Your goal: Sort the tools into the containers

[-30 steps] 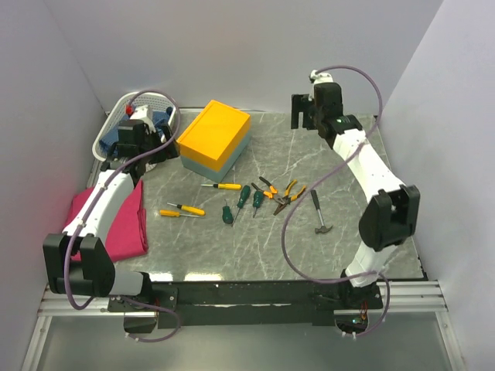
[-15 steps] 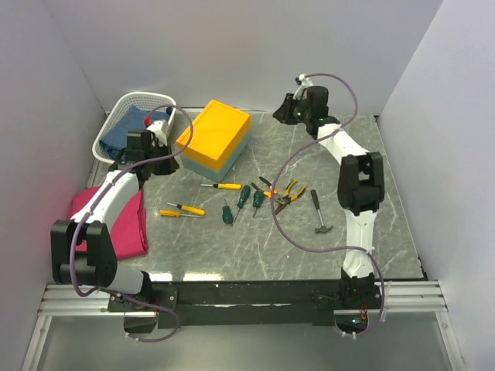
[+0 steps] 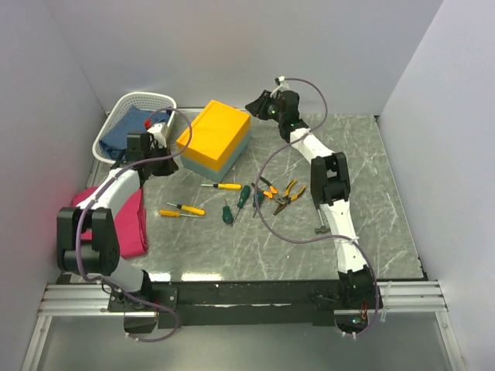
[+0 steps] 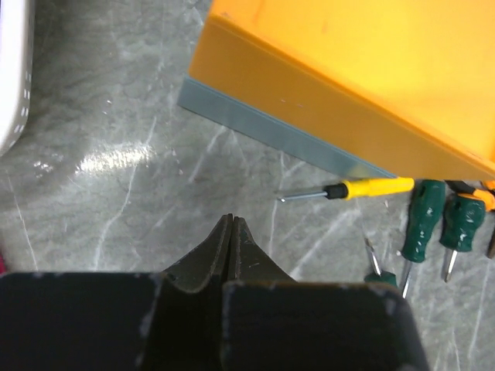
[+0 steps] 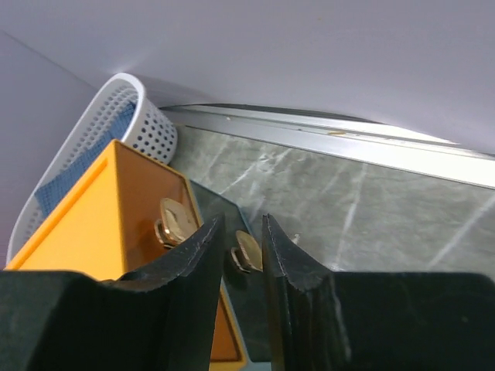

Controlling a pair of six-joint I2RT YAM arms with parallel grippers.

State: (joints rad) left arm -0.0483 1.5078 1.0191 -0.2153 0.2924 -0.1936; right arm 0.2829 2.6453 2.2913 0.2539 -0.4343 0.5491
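Top external view: the white basket (image 3: pixel 107 130) sits far left. Next comes the left claw (image 4: pixel 232 236), pressed shut and empty, just beside the closed yellow box (image 3: pixel 216 131). A yellow-handled screwdriver (image 4: pixel 371 186) lies on the table (image 3: pixel 387 193) along the box's near side, tip toward that claw, probably the nearer one. The right claw (image 5: pixel 240 226) is narrowly parted short of a brass latch (image 5: pixel 247 251); it grips nothing. The right arm partly hides the hammer (image 3: pixel 321 229).

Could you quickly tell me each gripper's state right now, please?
Left gripper: closed, empty.
Right gripper: narrowly parted short of the latch of the box; empty.
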